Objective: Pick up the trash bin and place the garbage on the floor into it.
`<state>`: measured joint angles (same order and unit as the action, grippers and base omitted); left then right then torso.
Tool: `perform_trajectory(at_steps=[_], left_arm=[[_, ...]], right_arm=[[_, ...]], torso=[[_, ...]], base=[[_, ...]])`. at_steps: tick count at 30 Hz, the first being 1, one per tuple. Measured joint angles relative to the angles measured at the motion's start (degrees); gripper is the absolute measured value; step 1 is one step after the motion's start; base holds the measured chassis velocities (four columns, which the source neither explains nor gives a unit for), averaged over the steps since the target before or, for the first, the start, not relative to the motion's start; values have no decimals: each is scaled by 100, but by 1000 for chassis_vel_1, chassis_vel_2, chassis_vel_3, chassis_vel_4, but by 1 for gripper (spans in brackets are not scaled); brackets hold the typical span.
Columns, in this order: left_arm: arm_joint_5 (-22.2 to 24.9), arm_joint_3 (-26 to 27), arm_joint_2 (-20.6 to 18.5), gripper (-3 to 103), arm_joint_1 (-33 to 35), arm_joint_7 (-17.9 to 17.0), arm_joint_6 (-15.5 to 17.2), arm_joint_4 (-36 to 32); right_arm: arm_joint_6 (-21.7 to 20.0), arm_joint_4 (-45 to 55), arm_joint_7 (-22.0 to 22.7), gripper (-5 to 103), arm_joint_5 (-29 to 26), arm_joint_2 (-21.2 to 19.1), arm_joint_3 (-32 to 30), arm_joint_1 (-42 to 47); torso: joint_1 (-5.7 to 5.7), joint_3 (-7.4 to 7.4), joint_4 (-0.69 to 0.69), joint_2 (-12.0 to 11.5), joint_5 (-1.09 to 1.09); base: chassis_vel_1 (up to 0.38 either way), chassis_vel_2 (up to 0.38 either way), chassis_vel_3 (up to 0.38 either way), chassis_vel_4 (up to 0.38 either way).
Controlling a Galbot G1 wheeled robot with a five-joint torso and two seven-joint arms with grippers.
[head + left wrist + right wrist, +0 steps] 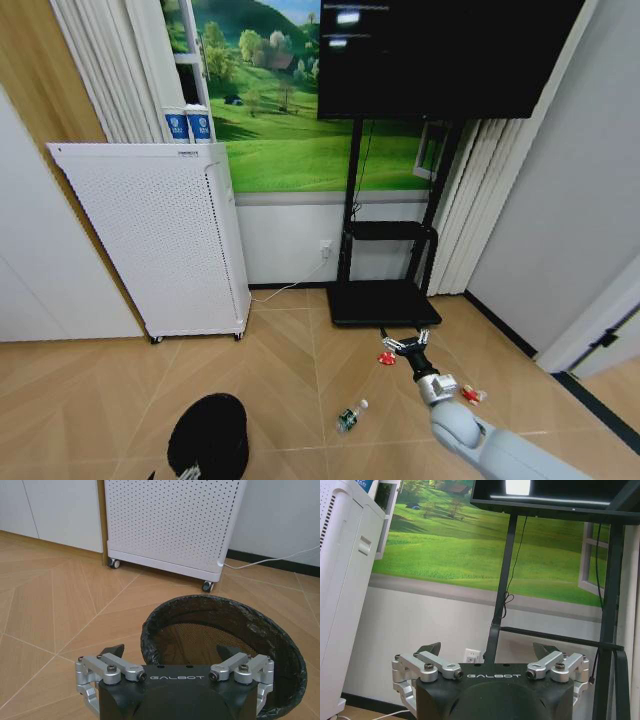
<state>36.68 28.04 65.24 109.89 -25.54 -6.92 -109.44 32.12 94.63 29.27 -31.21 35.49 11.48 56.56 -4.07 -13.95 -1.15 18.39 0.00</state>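
1. Bin (210, 437): round, black, lined with a black bag, at the floor's near edge in the head view, left of centre and in front of the white cabinet (160, 235). In the left wrist view its rim (220, 645) sits just ahead of the left gripper (172, 655), whose fingers are spread apart; one finger reaches over the rim at the near side, the other stands outside the bin (whether either touches the rim, I cannot tell).
2. Cabinet: perforated, on castors, against the wall at the left, its cord running along the skirting.
3. TV stand (385, 300): black base on the floor at the wall, right of the cabinet.
4. Right gripper (405, 346): held out over the floor just before the stand's base, fingers apart and holding nothing, as the right wrist view (490, 655) shows.
5. Bottle (350, 416): clear with a green label, lying on the floor between bin and right arm.
6. Wrapper (386, 358): red and white, on the floor just beside the right gripper's tips.
7. Second wrapper (472, 396): on the floor to the arm's right, near the wrist.
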Motion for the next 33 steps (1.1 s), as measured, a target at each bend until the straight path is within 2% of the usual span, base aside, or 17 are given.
perform_trajectory(at_steps=[7, 10, 11, 13, 16, 22, 28, 33], left_arm=[[-1, 19, 8, 100, 16, 38, -100, 19], [18, 124, 43, 100, 65, 385, -380, 48], [18, 124, 43, 100, 65, 385, -380, 48], [59, 183, 76, 100, 136, 682, -558, 79], [197, 197, 138, 100, 206, 880, -632, 118], [274, 256, 181, 100, 300, 1051, -705, 308], [639, 650, -91, 100, 367, 1496, -804, 492], [776, 812, -312, 100, 229, 1648, -808, 549]], right_arm=[[19, -17, -2, 100, 14, 0, -33, 47], [24, -40, -2, 100, 20, 3, -42, 64], [24, -40, -2, 100, 20, 3, -42, 64], [24, -58, 1, 100, 22, 6, -43, 65], [24, -74, 9, 100, 22, 10, -45, 65], [27, -132, 18, 100, 30, 21, -47, 65], [86, -227, 1, 100, 68, 68, -79, 150], [107, -251, -4, 100, 75, 160, -90, 222]], torso=[[43, 77, 0, -121, 0], [67, 138, -1, -205, 0], [67, 138, -1, -205, 0], [70, 156, 0, -226, 0], [70, 161, 0, -230, 0], [68, 159, 1, -224, -1], [61, 147, 0, -207, 0], [58, 141, -1, -198, 0]], base=[[0, 0, 0, 0], [0, 0, 0, 0], [0, 0, 0, 0], [0, 0, 0, 0], [0, 0, 0, 0], [0, 0, 0, 0], [0, 0, 0, 0], [0, 0, 0, 0]])
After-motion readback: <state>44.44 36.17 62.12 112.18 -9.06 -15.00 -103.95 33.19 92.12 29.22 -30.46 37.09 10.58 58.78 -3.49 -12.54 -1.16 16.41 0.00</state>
